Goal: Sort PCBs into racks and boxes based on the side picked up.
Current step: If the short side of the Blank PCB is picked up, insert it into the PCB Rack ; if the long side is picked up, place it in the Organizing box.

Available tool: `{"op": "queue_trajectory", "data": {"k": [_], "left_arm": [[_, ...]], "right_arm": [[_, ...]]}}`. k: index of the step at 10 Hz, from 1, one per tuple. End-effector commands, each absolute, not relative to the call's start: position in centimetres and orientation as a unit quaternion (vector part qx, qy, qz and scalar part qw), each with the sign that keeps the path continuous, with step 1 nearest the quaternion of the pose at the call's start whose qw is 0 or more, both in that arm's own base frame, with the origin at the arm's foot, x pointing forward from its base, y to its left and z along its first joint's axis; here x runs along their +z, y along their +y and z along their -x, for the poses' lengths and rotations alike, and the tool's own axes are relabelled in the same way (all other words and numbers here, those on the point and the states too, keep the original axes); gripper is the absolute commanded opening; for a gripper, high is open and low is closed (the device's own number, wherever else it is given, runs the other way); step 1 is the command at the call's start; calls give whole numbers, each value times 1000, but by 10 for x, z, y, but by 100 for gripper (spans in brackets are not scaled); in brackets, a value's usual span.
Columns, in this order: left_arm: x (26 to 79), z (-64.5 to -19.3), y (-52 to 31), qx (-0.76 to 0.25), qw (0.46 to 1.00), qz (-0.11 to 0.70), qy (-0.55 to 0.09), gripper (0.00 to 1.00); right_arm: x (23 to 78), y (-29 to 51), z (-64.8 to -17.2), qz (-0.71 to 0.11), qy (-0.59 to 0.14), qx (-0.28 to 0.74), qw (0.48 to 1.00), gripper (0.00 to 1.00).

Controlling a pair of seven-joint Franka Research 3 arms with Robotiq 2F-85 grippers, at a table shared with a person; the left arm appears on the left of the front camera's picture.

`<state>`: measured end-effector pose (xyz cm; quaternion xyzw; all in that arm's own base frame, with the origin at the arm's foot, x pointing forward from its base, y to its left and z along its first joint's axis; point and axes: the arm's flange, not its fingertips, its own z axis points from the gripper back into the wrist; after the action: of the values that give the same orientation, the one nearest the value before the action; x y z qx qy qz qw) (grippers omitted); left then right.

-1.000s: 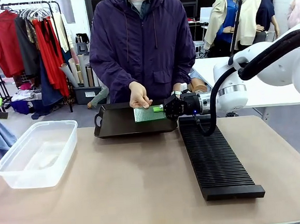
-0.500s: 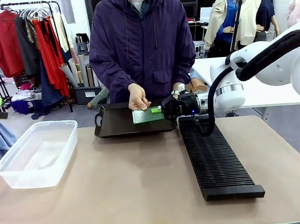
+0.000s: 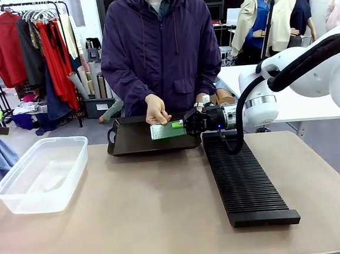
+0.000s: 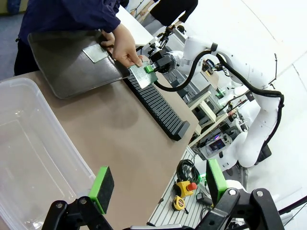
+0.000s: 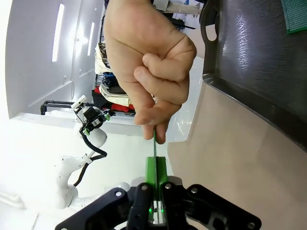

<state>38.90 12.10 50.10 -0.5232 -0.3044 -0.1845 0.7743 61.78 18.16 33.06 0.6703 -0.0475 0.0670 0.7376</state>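
right end effector (image 3: pixel 184 124) clamped on pcb (image 3: pixel 164 131) edge, hand (image 3: pixel 156 111) holding other side; left end effector (image 4: pixel 157 186) apart. best: pull level only once hand lets go.

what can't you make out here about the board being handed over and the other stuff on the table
1. The held PCB: its surface is too small to read in the front view, and the person's fingers cover a bit of its top edge. The right wrist view sees it edge-on.
2. The second PCB on the tray: cut off by the top right corner of the right wrist view.
3. The box: cut off by the left and bottom edges of the left wrist view.
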Motion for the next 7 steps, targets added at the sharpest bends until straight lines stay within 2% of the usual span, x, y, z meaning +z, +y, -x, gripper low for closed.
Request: {"op": "queue_trajectory", "data": {"k": [1,7], "left_arm": [[503,-388,121,-182,774,526,-304,100],[503,-388,121,-182,774,526,-304,100]], "right_arm": [[331,183,-616,-674,-46,69,734,0],[331,183,-616,-674,-46,69,734,0]]}}
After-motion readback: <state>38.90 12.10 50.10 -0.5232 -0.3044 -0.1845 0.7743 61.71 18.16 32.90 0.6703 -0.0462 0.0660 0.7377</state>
